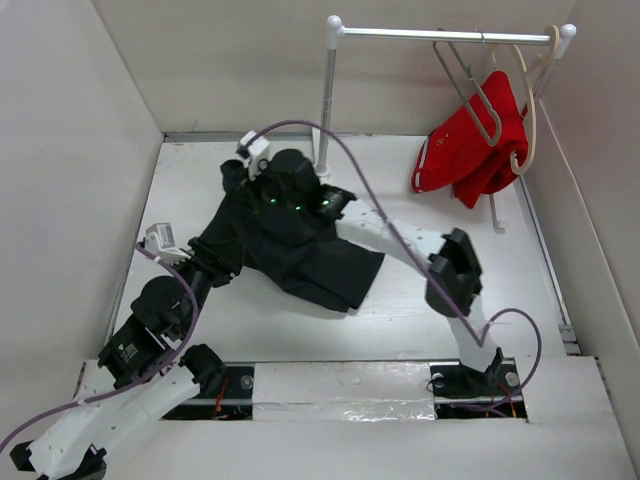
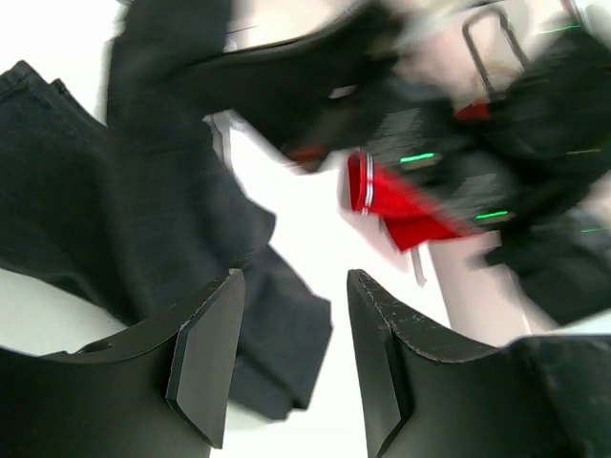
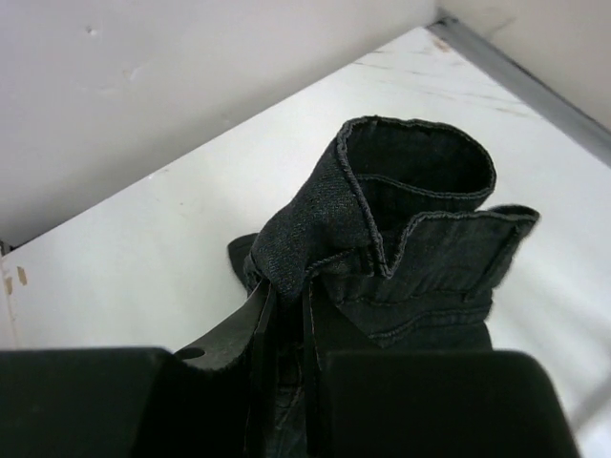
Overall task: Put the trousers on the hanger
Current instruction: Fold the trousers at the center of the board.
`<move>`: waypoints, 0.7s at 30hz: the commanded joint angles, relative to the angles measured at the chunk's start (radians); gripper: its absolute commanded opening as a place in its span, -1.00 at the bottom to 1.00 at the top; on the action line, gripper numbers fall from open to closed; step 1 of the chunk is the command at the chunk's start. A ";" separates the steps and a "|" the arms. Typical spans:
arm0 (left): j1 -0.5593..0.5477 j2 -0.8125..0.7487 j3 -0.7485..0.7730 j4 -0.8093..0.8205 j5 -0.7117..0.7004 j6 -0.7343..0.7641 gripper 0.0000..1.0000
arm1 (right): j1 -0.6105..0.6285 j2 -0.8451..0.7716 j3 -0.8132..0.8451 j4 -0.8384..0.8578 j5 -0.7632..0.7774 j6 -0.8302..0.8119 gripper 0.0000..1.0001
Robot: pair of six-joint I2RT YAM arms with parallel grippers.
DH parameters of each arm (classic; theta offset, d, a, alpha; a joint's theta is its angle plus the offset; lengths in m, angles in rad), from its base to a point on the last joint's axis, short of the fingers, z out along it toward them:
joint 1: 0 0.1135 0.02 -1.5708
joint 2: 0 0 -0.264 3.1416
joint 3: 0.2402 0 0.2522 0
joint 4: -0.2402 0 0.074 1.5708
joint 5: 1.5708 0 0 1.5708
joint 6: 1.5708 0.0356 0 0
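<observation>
Right arm stretched toward 11 o'clock. Only the wrist view shows right gripper [image 3: 286, 298] clamping a trousers [image 1: 310, 255] fold. Left gripper [image 2: 292, 286] released, empty.

White table [image 1: 300, 335], walled on three sides. Lying on it left of centre: crumpled black trousers [image 1: 320, 265]. Standing at rear: rack post [image 1: 325, 110].

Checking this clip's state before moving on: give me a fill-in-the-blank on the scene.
The right gripper is shut on the ___.
The fingers of the left gripper stand ___.
The grey hanger hangs on the rail, next to a ___ garment.
Missing words: trousers; open; red.
</observation>
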 commanded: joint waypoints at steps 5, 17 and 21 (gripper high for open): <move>0.004 -0.037 0.024 -0.017 -0.125 -0.043 -0.10 | 0.064 0.385 0.366 0.049 -0.078 0.022 0.87; 0.013 0.211 -0.066 0.237 -0.104 -0.073 -0.06 | -0.049 -0.227 -0.506 0.408 -0.062 0.035 -0.36; 0.054 0.401 -0.044 0.389 -0.032 -0.066 -0.03 | -0.060 -0.447 -0.842 0.425 0.063 0.016 -1.00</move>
